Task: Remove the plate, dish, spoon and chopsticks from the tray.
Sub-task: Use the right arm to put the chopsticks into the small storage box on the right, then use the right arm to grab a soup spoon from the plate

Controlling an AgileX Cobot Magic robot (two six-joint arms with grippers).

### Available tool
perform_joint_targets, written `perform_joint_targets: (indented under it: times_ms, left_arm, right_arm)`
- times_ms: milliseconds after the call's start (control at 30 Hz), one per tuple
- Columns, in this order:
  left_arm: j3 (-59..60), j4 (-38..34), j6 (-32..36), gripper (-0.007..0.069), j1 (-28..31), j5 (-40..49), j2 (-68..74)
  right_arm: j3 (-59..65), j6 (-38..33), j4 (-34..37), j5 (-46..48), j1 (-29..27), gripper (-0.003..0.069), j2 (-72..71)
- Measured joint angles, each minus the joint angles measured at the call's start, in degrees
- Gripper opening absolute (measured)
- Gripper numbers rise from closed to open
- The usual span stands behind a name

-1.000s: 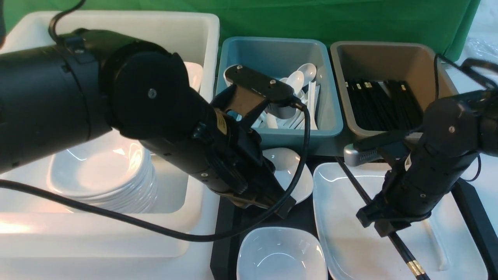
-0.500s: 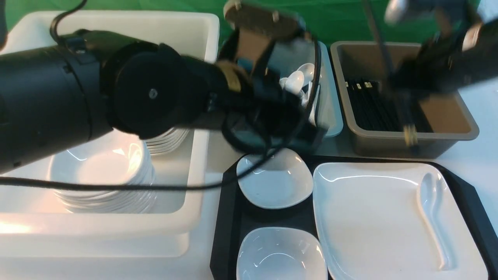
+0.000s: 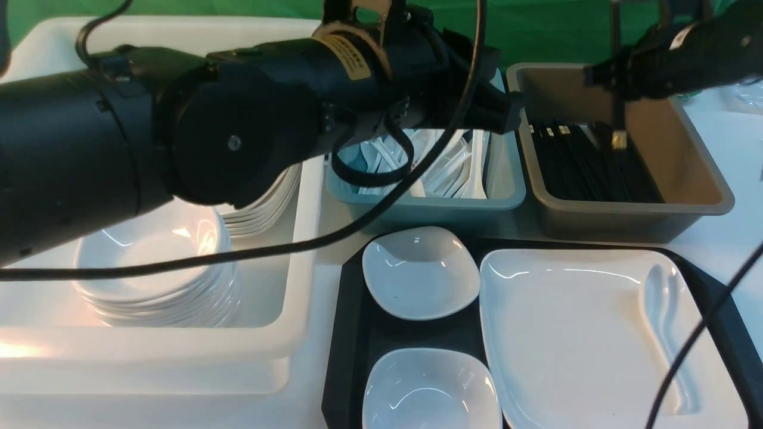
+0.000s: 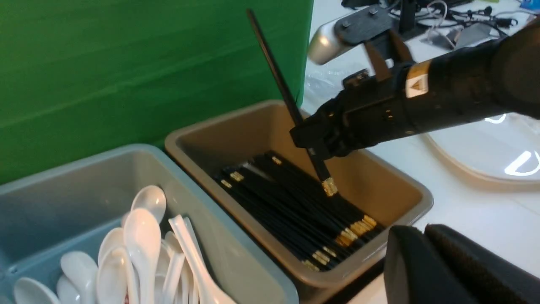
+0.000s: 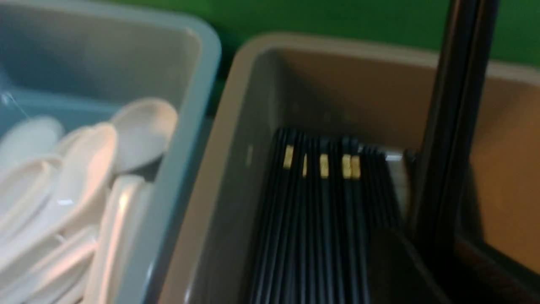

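My right gripper (image 3: 617,74) is shut on the black chopsticks (image 3: 618,116) and holds them nearly upright, gold-banded ends down, over the brown bin (image 3: 703,202). The left wrist view shows the right gripper (image 4: 312,145) and the chopsticks (image 4: 287,95) above the bin's pile. The right wrist view shows the held sticks (image 5: 455,126). My left gripper (image 3: 512,113) is shut and empty over the blue bin (image 3: 506,196); its fingers (image 4: 405,253) are pressed together. The white plate (image 3: 566,339) lies on the black tray (image 3: 349,333) with the white spoon (image 3: 664,310) on it. Two small white dishes (image 3: 420,271) (image 3: 430,390) sit left of it.
The blue bin holds several white spoons (image 4: 143,240). The brown bin holds several black chopsticks (image 3: 572,167). A large white tub (image 3: 298,280) on the left holds stacked white dishes (image 3: 155,262). A green backdrop stands behind the bins. My left arm spans the left half of the front view.
Both arms rose off the tray. My right gripper carried the chopsticks from the plate up over the brown bin. My left gripper swung up and back over the blue bin.
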Motion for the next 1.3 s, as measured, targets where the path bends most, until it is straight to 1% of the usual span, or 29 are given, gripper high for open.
perform_joint_targets:
  times_ms: [67, 100, 133, 267, 300, 367, 433, 467, 500, 533, 567, 600, 633, 667, 700, 733, 767, 833, 900, 1000, 1033, 1067, 1133, 1167, 1300]
  left_arm:
    - [0.0, 0.0, 0.3, 0.0012, 0.0, 1.0, 0.0]
    - [0.0, 0.1, 0.4, 0.0012, 0.0, 2.2, 0.0]
    - [0.0, 0.1, 0.4, 0.0012, 0.0, 2.4, 0.0]
    - [0.0, -0.2, 0.6, 0.0013, 0.0, 4.5, 0.0]
    - [0.0, -0.5, 0.6, 0.0013, 0.0, 4.6, 0.0]
    - [0.0, -0.9, 0.6, 0.0013, 0.0, 5.6, 0.0]
    - [0.0, -1.0, 0.6, 0.0013, 0.0, 6.6, 0.0]
    - [0.0, -1.0, 0.6, 0.0013, 0.0, 7.0, 0.0]
    - [0.0, -1.0, 0.7, 0.0013, 0.0, 7.9, 0.0]
    - [0.0, -1.0, 0.8, 0.0013, 0.0, 8.4, 0.0]
    - [0.0, -1.0, 0.8, 0.0013, 0.0, 9.6, 0.0]
    - [0.0, -1.0, 0.8, 0.0013, 0.0, 11.6, 0.0]
    - [0.0, -0.8, 0.8, 0.0013, 0.0, 14.0, 0.0]
    - [0.0, -0.5, 0.8, 0.0013, 0.0, 16.3, 0.0]
    - [0.0, -0.3, 0.8, 0.0013, 0.0, 16.9, 0.0]
    - [0.0, 0.9, 1.0, 0.0013, 0.0, 23.4, 0.0]
    - [0.0, 1.2, 1.3, 0.0013, 0.0, 25.6, 0.0]
    - [0.0, 1.8, 4.0, 0.0013, 0.0, 31.9, 0.2]
    - [0.0, 1.7, 9.2, 0.0013, 0.0, 36.9, 0.6]
    - [0.0, 0.3, 14.8, 0.0013, 0.0, 40.2, 1.3]
    - [0.0, 0.1, 15.1, 0.0013, 0.0, 40.3, 1.3]
    - [0.0, -0.8, 16.1, 0.0013, 0.0, 40.4, 1.3]
    - [0.0, -1.3, 16.4, 0.0013, 0.0, 40.1, 1.3]
    - [0.0, -1.3, 16.4, 0.0013, 0.0, 40.0, 1.3]
    - [0.0, -1.4, 16.5, 0.0013, 0.0, 39.5, 1.5]
  right_arm:
    - [0.0, 0.0, 0.0, 0.0, 0.0, 0.0155, 1.3]
    - [0.0, 0.0, 0.0, 0.5, 0.0, 0.0182, 2.4]
    - [0.0, 0.0, 0.0, 0.7, 0.0, 0.0194, 2.5]
    - [0.0, 0.0, 0.0, 5.6, 0.0, 0.0393, 2.3]
    - [0.0, 0.0, 0.0, 5.9, 0.0, 0.0407, 2.2]
    - [0.0, 0.0, -0.1, 11.8, 0.0, 0.0440, -0.1]
    - [0.0, 0.0, -0.1, 18.4, 0.0, 0.0414, -3.1]
    - [0.0, -0.2, -0.1, 21.8, 0.0, 0.0372, -4.7]
    - [0.0, -1.1, -0.1, 28.5, 0.0, 0.0299, -7.6]
    - [0.0, -1.5, -0.1, 32.5, 0.0, 0.0242, -9.3]
    - [0.0, -2.0, -0.1, 36.5, 0.0, 0.0167, -11.0]
    - [0.2, -2.3, 0.0, 42.1, 0.0, 0.0108, -13.4]
    - [0.6, -2.5, 0.0, 45.4, 0.0, 0.0072, -14.9]
    - [1.7, -2.6, 0.0, 48.7, 0.0, 0.0055, -16.8]
    - [2.0, -2.6, 0.0, 49.2, 0.0, 0.0055, -17.2]
    - [5.1, -2.5, 0.1, 51.8, 0.0, 0.0052, -20.6]
    - [7.3, -2.4, 0.2, 51.8, 0.0, 0.0058, -21.7]
    - [12.8, -2.1, 0.3, 51.3, 0.0, 0.0095, -24.9]
    - [19.9, -1.0, 0.3, 48.2, 0.0, 0.0164, -28.0]
    - [30.4, 1.0, 0.2, 39.1, 0.0, 0.0333, -30.2]
    - [31.0, 1.0, 0.2, 39.2, 0.0, 0.0344, -30.2]
    - [35.4, 2.0, 0.2, 33.0, 0.0, 0.0409, -29.8]
    - [39.3, 2.2, 0.1, 28.3, 0.0, 0.0443, -28.7]
    - [40.5, 2.2, 0.0, 25.9, 0.0, 0.0448, -27.7]
    - [43.1, 2.2, 0.0, 20.5, 0.1, 0.0426, -22.9]
